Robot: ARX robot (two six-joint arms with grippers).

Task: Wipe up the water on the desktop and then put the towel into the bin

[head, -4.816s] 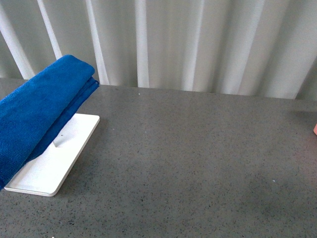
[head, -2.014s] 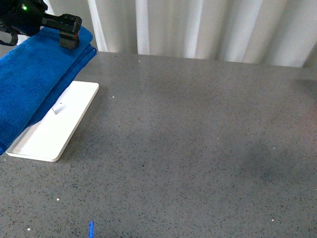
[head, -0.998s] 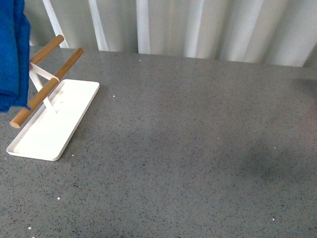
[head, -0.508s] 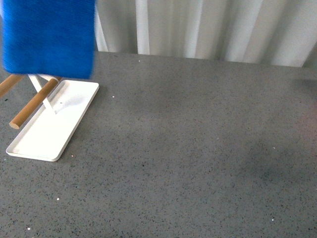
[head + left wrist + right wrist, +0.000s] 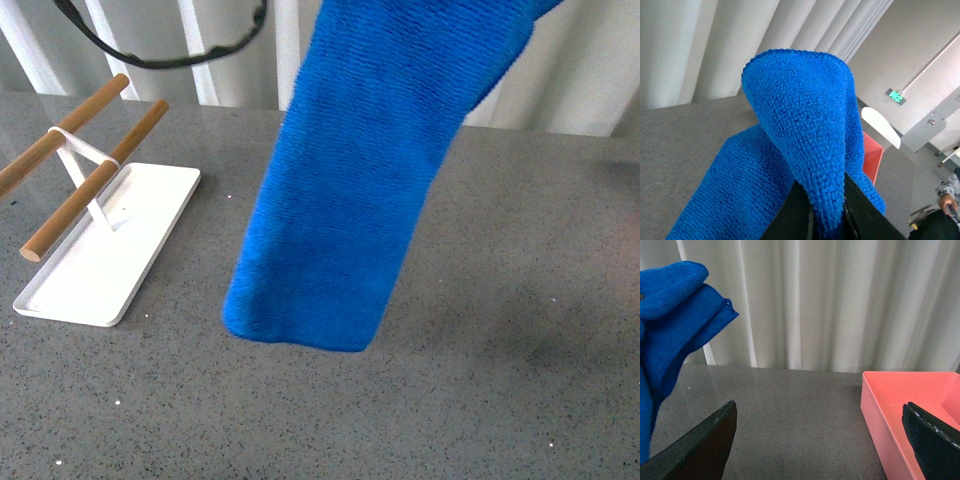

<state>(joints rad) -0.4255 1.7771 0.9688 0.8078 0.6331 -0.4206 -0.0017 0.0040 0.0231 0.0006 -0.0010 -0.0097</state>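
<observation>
Front view: blue microfibre towel hangs in the air, entering frame at 1 o'clock and draping down to centre. Its lower edge ends near the grey speckled bench; cannot tell if it touches. White tray sits at 9 o'clock on the bench, carrying a wooden rack of two rods, now bare. Black cable loops at 11 o'clock. No pincer visible here. No clear puddle visible, only tiny light specks.

Left wrist view: left pincer is clamped on a bunched fold of the towel, dark fingers on either side of the pile. Pink bin shows behind the cloth.

Right wrist view: right pincer is spread wide and holds nothing. Pink bin stands on the bench near it, in front of the white curtain. Towel hangs beside it, apart from the fingers.

Handling judgement: cloth is soft, limp and light, and likely heavier once wet. Thick pile grips well and is not fragile. Layers may slide open, so pinch through a bunched fold, catching all layers.
</observation>
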